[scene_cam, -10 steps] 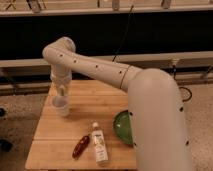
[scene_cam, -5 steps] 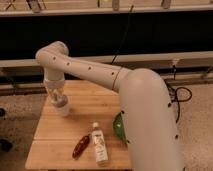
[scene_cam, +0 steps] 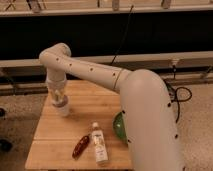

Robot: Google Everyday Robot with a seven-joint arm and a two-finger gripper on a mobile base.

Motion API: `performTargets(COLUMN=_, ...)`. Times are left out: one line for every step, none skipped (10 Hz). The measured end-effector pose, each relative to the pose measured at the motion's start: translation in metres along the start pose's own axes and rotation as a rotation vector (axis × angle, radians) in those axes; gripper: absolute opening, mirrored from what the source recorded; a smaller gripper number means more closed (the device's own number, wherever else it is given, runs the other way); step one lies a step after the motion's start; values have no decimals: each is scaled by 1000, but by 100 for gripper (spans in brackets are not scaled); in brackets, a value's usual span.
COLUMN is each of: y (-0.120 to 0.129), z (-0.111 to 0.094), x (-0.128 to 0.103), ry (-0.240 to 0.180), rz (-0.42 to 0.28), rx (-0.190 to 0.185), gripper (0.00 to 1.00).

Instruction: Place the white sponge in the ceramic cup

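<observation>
The claw (scene_cam: 59, 96) hangs at the left of the frame, pointing straight down from the wrist at the end of the long white arm that sweeps in from the lower right. Directly under it, at the left edge of the wooden bench (scene_cam: 102, 107), stands the ceramic cup (scene_cam: 62, 110), upright, its mouth facing up at the claw's tip. The two are so close that tip and rim seem to meet. That vertical line is what the coming move depends on: claw over mouth, cup axis and claw axis running the same way, so anything let go here should fall into the cup rather than beside it. The white sponge cannot be picked out as a separate thing. It is probably in the pale patch where claw and cup meet, but I cannot tell whether it is just above the rim or already inside. The claw is about half open and still opening. The clear bottle (scene_cam: 99, 145), a reddish-brown item (scene_cam: 80, 146) and the green bowl (scene_cam: 119, 127) lie well apart, toward the lower middle.
</observation>
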Motion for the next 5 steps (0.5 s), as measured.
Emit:
performTargets(y=1, z=0, x=1, ry=2, rz=-1, rx=0, gripper=75)
performTargets(y=2, z=-1, x=1, ry=4, rz=-1, rx=1, gripper=80)
performTargets(y=2, z=-2, x=2, ry=6, rz=-2, rx=1, gripper=80)
performTargets(y=3, z=-3, x=2, ry=8, rz=-4, rx=0, gripper=80)
performTargets(y=3, z=-5, x=2, ry=12, rz=-7, rx=2, gripper=80)
